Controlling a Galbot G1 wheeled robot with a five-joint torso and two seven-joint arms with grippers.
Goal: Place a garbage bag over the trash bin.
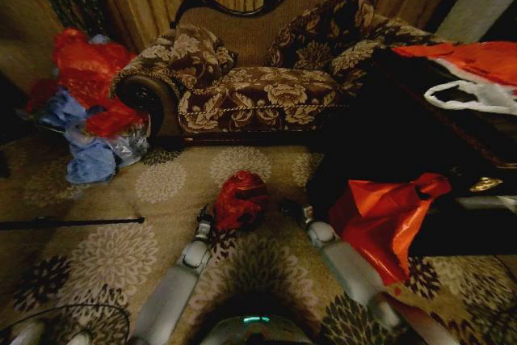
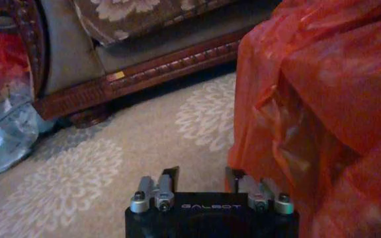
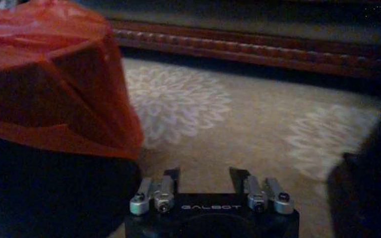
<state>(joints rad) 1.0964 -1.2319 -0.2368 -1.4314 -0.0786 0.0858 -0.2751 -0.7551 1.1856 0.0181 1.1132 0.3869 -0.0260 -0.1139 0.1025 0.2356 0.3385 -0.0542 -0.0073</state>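
Observation:
The garbage bag (image 1: 240,198) is a glossy, crinkly red bag draped over the top of the trash bin on the carpet in front of the sofa. In the right wrist view the garbage bag (image 3: 51,79) covers the upper part of the black trash bin (image 3: 45,188), whose lower wall shows beneath the bag's edge. My left gripper (image 1: 204,220) sits just left of the bag and my right gripper (image 1: 297,212) just right of it. The left gripper (image 2: 202,171) is open, with the garbage bag (image 2: 323,109) right beside one finger. Nothing is between the open fingers of the right gripper (image 3: 202,172).
A patterned sofa (image 1: 258,78) stands behind the bin. A heap of red and blue bags (image 1: 89,111) lies at the left. A larger orange-red bag (image 1: 380,216) hangs off a dark table (image 1: 436,143) at the right. A thin black rod (image 1: 73,221) lies on the carpet at the left.

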